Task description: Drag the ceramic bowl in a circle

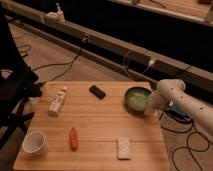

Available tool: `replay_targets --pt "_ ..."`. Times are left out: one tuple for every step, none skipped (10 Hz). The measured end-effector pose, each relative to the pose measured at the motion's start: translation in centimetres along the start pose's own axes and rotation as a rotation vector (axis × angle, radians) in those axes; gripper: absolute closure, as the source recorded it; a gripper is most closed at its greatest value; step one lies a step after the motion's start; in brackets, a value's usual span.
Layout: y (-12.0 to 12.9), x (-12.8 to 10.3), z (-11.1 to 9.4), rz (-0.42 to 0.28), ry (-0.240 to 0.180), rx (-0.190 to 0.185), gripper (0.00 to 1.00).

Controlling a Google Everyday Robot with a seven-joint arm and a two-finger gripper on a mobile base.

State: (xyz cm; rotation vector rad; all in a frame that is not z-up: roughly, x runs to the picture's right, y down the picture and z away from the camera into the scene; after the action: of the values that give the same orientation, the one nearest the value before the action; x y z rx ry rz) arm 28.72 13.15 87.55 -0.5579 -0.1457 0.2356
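The ceramic bowl (136, 97) is a wide, shallow green dish with a darker rim, on the wooden table (100, 130) near its back right corner. My white arm reaches in from the right. My gripper (149, 109) is at the bowl's right front edge, pointing down at the table's right side, and the arm hides most of it. The bowl stands upright.
A white cup (35, 143) stands at the front left. A red-orange object (73, 138) lies next to it. A white bottle (57, 101) lies at the left, a black object (97, 91) at the back, a white packet (123, 147) at the front. Cables lie on the floor.
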Motion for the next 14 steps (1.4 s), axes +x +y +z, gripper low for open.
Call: replay_targets --pt "-0.9 1.1 -0.8 0.004 0.025 0.021 1.00" --pt "-1.6 1.6 -1.3 0.000 0.048 0.030 1.00" --pt "-2.3 1.5 -1.4 -0.016 0.060 0.042 1.00" --pt "-3.3 0.0 -1.4 -0.051 0.058 0.056 1.00" --pt "-3.7 -1.9 -1.1 -0.080 0.037 0.063 1.00" --pt "-3.8 -3.7 -0.9 -0.103 0.011 0.063 1.00" --pt "-3.5 -5.6 -0.6 -0.127 -0.018 0.058 1.00" --pt "-2.8 -7.7 0.0 -0.150 -0.056 0.041 1.00" --pt "-1.8 -9.4 0.4 -0.171 -0.092 0.020 1.00" --pt "-0.3 -11.1 0.6 -0.193 -0.130 -0.008 1.00" --pt "1.6 -12.2 0.7 -0.213 -0.158 -0.045 1.00" --pt "3.9 -12.6 0.6 -0.229 -0.177 -0.086 1.00" --pt "5.6 -12.3 0.5 -0.234 -0.179 -0.118 1.00" --pt "7.5 -10.3 0.1 -0.225 -0.153 -0.156 1.00"
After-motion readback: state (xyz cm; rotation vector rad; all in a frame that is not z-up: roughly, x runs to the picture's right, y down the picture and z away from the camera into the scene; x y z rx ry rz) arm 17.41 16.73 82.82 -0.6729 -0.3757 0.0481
